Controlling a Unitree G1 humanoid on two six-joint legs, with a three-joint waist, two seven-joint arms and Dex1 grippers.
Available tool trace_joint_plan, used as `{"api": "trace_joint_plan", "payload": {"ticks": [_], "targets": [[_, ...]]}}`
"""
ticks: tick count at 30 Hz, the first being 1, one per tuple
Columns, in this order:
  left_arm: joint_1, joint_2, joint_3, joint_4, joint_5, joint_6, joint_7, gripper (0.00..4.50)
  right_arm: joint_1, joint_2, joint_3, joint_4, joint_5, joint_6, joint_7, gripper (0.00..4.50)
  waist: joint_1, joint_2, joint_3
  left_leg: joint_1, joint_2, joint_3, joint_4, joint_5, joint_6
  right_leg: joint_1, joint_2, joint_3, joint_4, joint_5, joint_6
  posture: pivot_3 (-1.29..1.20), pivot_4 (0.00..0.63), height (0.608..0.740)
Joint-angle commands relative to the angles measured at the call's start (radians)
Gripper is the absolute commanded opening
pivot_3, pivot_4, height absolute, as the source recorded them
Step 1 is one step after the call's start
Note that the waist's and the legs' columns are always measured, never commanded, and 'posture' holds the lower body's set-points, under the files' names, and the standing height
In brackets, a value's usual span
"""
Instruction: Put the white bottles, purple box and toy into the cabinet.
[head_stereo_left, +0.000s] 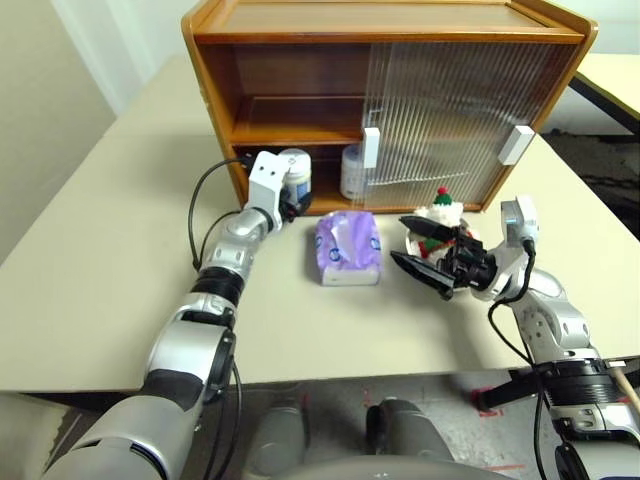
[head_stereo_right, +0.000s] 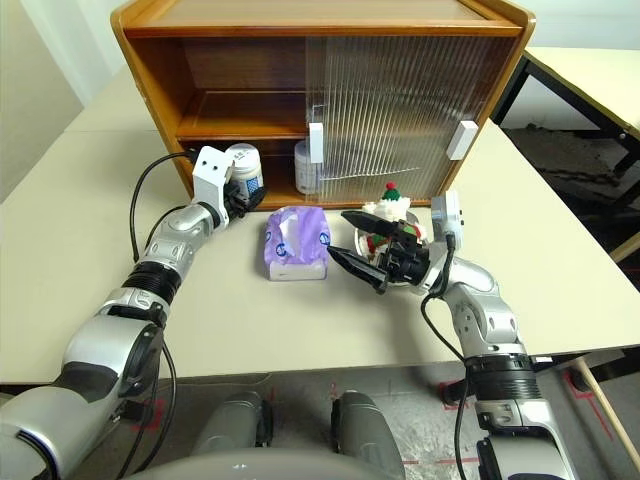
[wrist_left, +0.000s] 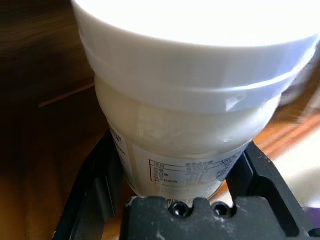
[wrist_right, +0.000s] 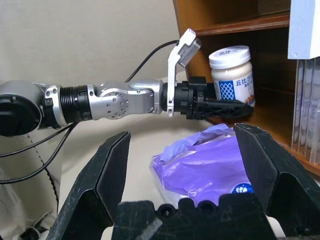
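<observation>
My left gripper (head_stereo_left: 293, 192) is shut on one white bottle (head_stereo_left: 295, 170), with its black fingers (wrist_left: 100, 175) on either side of the jar, at the open left end of the cabinet's (head_stereo_left: 300, 30) lower shelf. The other white bottle (head_stereo_left: 350, 170) stands on that shelf, beside the sliding door's edge. The purple box (head_stereo_left: 348, 248) lies on the table in front of the cabinet. To its right stands the toy (head_stereo_left: 441, 212), a snowman with a red and green hat. My right gripper (head_stereo_left: 398, 240) is open, hovering between the box and the toy, its fingertips pointing towards the box.
The ribbed sliding door (head_stereo_left: 450, 110) covers the cabinet's right half, and the left half stands open. The beige table (head_stereo_left: 100, 250) has free room at the left and along the front edge. A second table (head_stereo_left: 610, 75) stands at the back right.
</observation>
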Motion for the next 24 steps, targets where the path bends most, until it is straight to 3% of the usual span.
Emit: {"api": "trace_joint_plan", "payload": {"ticks": [1,9,24], "targets": [[-0.048,-0.013,0.02,0.086,0.011,-0.044,0.036,3.14,0.005,-0.008,0.0,-0.044,0.003,0.011,-0.013,4.5,0.001,0.0,0.0,0.0,0.0,0.0,0.0,0.0,0.0,0.0,0.0,0.0,0.0,0.0,0.0,0.09,0.0,0.74],[-0.132,-0.038,0.035,0.222,0.023,-0.091,0.079,3.14,-0.008,-0.004,-0.013,-0.065,-0.004,0.016,-0.08,4.5,0.002,0.0,0.0,-0.002,0.0,0.0,0.005,0.0,0.0,0.0,0.0,-0.001,0.0,0.001,0.002,0.07,0.0,0.74],[-0.184,-0.064,0.05,0.282,0.045,-0.111,0.128,3.14,0.094,0.007,-0.028,-0.199,0.008,0.031,-0.195,4.5,-0.013,-0.001,0.0,-0.003,-0.001,0.001,0.008,-0.002,-0.004,0.0,0.0,-0.001,0.0,0.001,0.002,0.04,0.019,0.74]]}}
